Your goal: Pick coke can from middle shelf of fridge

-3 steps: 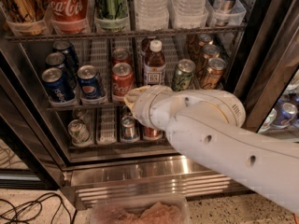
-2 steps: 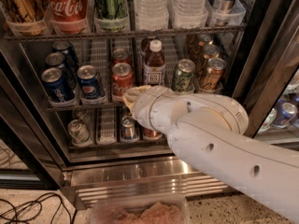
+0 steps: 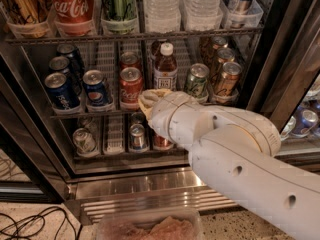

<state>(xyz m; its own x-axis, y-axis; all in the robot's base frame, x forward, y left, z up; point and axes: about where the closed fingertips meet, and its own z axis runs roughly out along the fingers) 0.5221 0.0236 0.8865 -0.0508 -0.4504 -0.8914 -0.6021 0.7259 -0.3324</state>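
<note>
The coke can (image 3: 131,86), red with a silver top, stands at the front of the middle shelf (image 3: 85,115), a wire rack with white ribbed lanes, inside the fridge (image 3: 30,134). A second red can (image 3: 130,60) stands behind it. My gripper (image 3: 148,102) is at the tip of the white arm (image 3: 235,149). It sits at the shelf's front rail, right beside the coke can's lower right side. The arm covers part of the shelf and of the lower rack.
Blue Pepsi cans (image 3: 60,91) stand left of the coke can. A brown bottle (image 3: 165,68), a green can (image 3: 196,80) and bronze cans (image 3: 227,79) stand to its right. A bigger Coca-Cola can (image 3: 70,6) is above. Cans (image 3: 137,136) sit on the lower rack. Cables (image 3: 30,224) lie on the floor.
The arm's elbow has shifted down and to the right. The gripper end has stayed beside the coke can, edging slightly up and to the right. No can has moved.
</note>
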